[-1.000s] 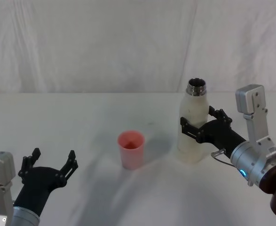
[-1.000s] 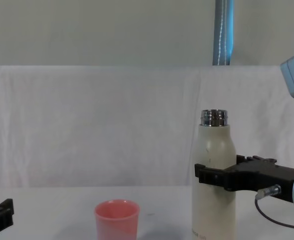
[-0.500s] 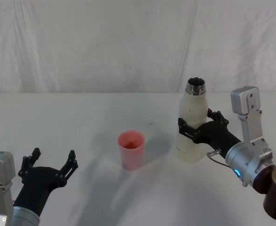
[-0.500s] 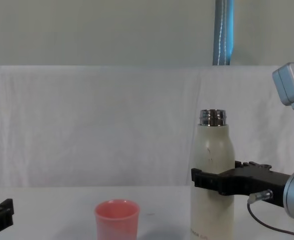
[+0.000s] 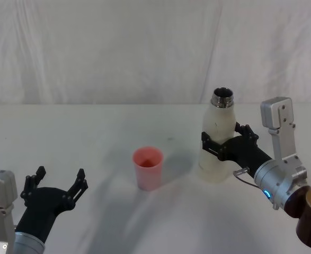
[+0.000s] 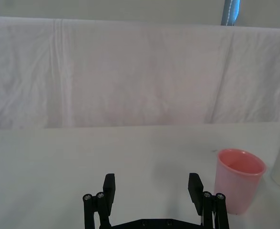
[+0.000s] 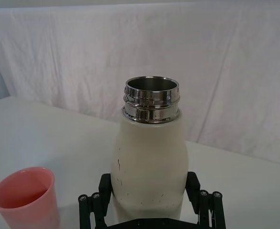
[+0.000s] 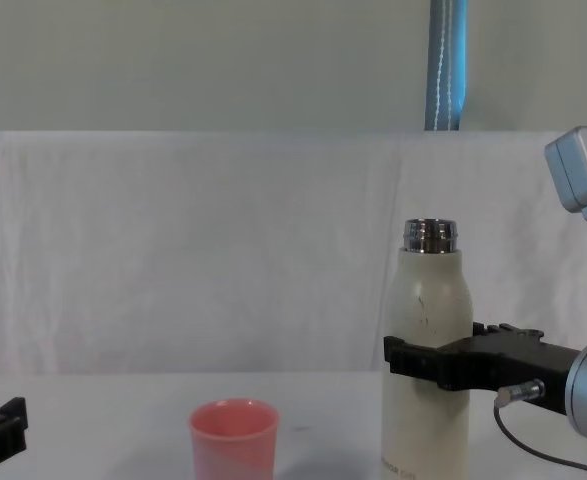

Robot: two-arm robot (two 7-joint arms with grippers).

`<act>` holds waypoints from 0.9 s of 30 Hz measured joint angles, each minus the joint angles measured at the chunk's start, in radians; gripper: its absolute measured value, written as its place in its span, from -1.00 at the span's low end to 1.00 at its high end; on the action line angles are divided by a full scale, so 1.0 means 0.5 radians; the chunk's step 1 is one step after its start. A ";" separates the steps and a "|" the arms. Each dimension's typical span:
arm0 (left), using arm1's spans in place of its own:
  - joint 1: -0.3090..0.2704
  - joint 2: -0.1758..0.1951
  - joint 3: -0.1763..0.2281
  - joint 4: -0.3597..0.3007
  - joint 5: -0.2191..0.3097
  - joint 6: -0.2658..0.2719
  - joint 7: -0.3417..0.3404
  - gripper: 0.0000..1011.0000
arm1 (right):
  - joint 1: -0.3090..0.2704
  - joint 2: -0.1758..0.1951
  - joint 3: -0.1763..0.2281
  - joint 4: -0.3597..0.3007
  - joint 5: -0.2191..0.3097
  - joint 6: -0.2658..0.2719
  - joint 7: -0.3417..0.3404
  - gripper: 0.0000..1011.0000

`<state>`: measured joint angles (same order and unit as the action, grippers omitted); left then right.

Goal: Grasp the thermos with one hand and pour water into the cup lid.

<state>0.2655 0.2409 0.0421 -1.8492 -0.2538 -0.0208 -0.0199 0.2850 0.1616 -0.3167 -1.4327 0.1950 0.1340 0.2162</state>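
Nearest the robot, low at its left, the left gripper [image 5: 57,186] hovers over the white table [image 5: 91,132] with its black fingers spread wide and nothing between them. Farther out, near the table's middle, stands the cup lid [image 5: 148,168], a small salmon-pink tapered plastic cup, upright and apparently empty. To its right, well apart, the right gripper [image 5: 222,141] stands open around the thermos [image 5: 216,140], a tall cream-white matte bottle with a shiny open steel neck, at its mid-body. Rigid and probably heavy with water, its smooth wall could slip when tilted, so a firm mid-height hold seems right.
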 joint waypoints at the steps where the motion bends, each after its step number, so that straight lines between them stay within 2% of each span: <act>1: 0.000 0.000 0.000 0.000 0.000 0.000 0.000 0.98 | 0.000 0.000 0.000 0.000 0.000 0.000 0.000 0.98; 4: 0.000 0.000 0.000 0.000 0.000 0.000 0.000 0.98 | 0.000 0.000 -0.001 0.000 0.000 0.000 0.001 0.88; 27: 0.000 0.000 0.000 0.000 0.000 0.000 0.000 0.98 | 0.000 0.003 -0.001 -0.002 0.003 0.002 0.004 0.88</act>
<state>0.2655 0.2409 0.0421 -1.8492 -0.2538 -0.0208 -0.0199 0.2850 0.1630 -0.3171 -1.4337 0.1964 0.1348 0.2182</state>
